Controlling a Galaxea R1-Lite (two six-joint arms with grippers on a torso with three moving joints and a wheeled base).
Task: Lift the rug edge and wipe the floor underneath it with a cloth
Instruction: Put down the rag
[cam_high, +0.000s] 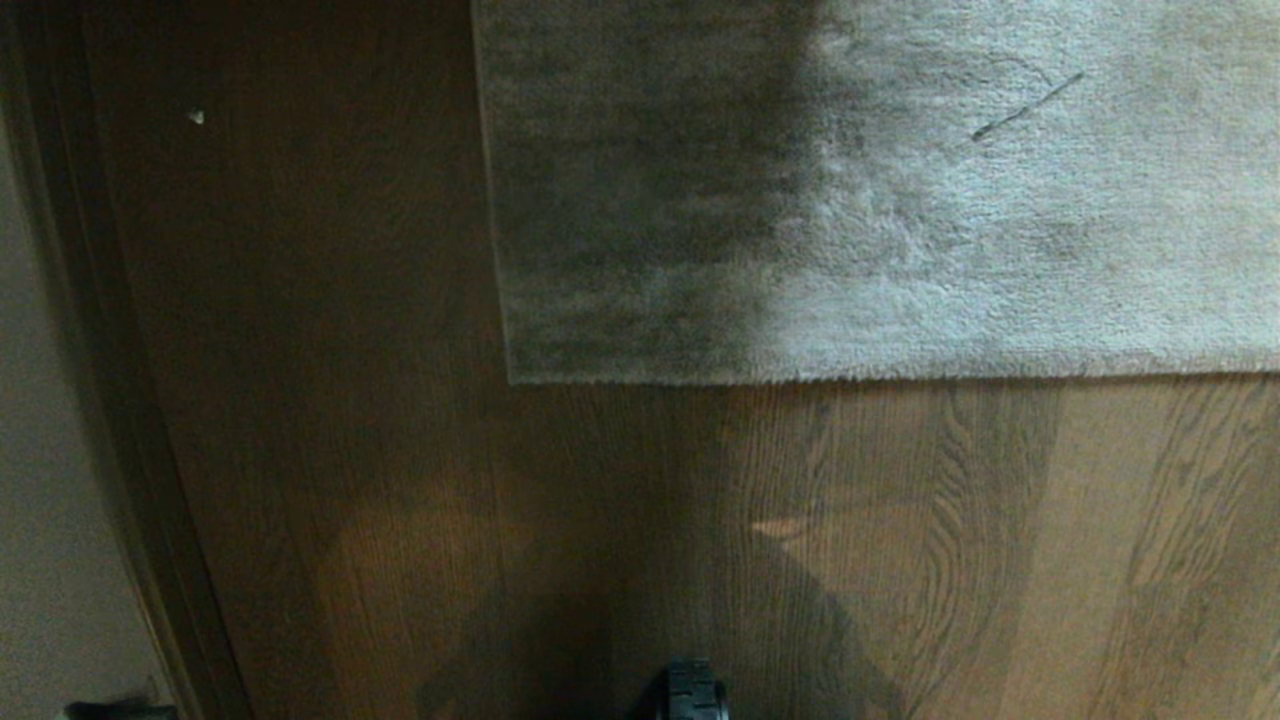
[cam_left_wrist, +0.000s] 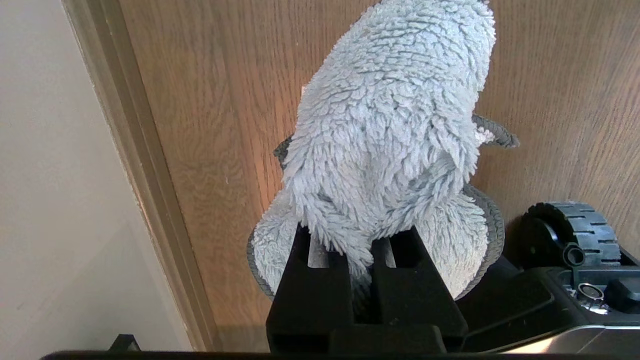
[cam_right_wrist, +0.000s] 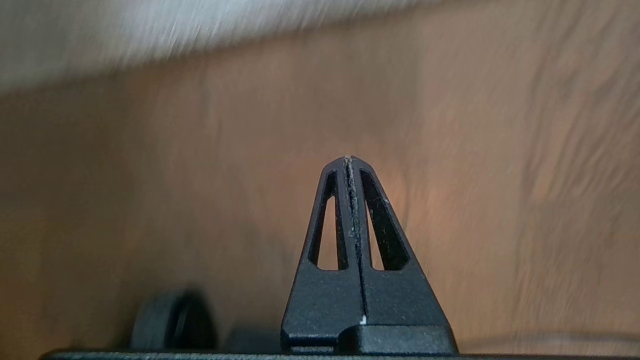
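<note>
Left gripper (cam_left_wrist: 361, 250) clamped on fuzzy cloth (cam_left_wrist: 390, 125), above floor (cam_left_wrist: 210, 125), beside wheel (cam_left_wrist: 575, 232)

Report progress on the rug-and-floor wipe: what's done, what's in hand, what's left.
Done: the left gripper is shut on the cloth, above the floor by the baseboard. In hand: the right gripper is shut and empty over bare floor, with the rug beyond it. Left: the rug edge lies flat, unlifted, so nothing underneath it has been wiped.

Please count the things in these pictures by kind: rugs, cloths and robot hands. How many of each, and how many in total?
Rugs: 1, the rug edge lying flat on the floor
Cloths: 1, the cloth
Robot hands: 2, the left hand and the right hand
Total: 4
</note>
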